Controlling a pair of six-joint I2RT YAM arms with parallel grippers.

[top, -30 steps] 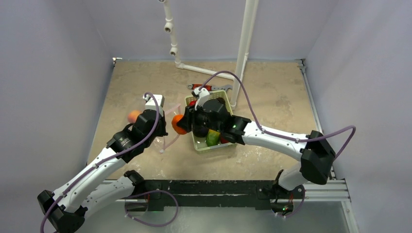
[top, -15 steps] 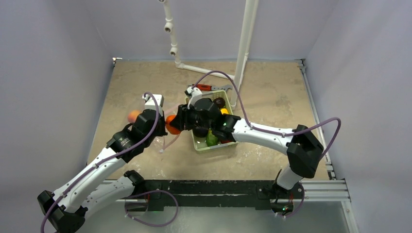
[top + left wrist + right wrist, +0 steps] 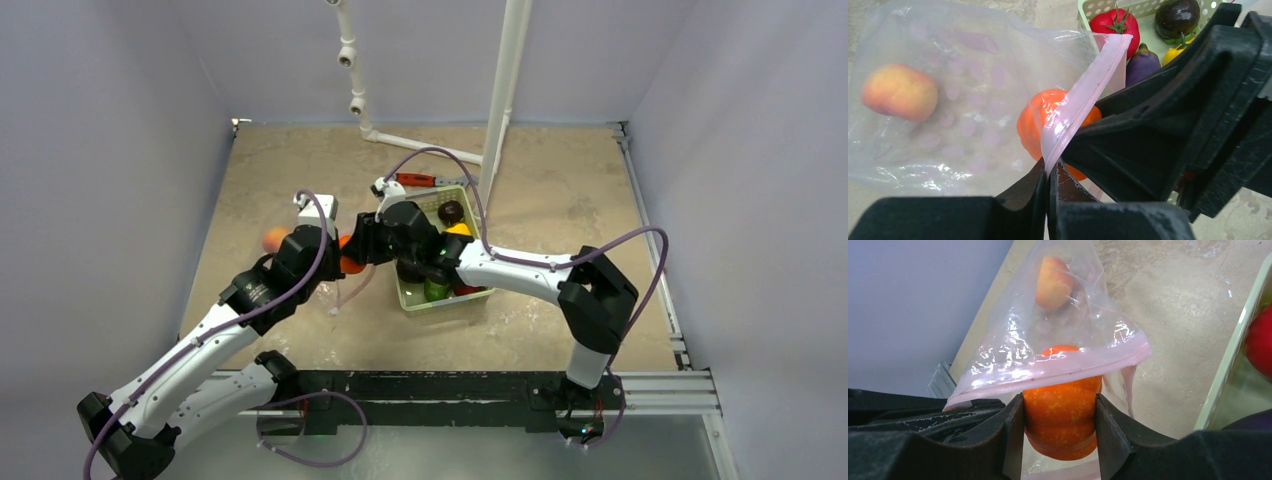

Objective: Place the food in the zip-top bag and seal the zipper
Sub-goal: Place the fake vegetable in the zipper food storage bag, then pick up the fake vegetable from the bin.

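Right wrist: right fingers point(image 3: 1109, 440) grip the orange point(image 3: 1060, 415) at the bag point(image 3: 1008, 352) mouth, left fingers point(image 3: 948, 217) pinch the zipper point(image 3: 1083, 100); peach point(image 3: 1053, 282) inside, basket point(image 3: 1087, 7) food waiting.

A bright orange piece point(image 3: 1060, 412) flecked with yellow is seen at lower centre. The clear bag point(image 3: 968, 60) is printed with faint purple ovals and edged by a pale pink strip point(image 3: 1084, 95). At upper right, a red, green-stalked tomato point(image 3: 1115, 26) is shown against a light green basket point(image 3: 1098, 6).
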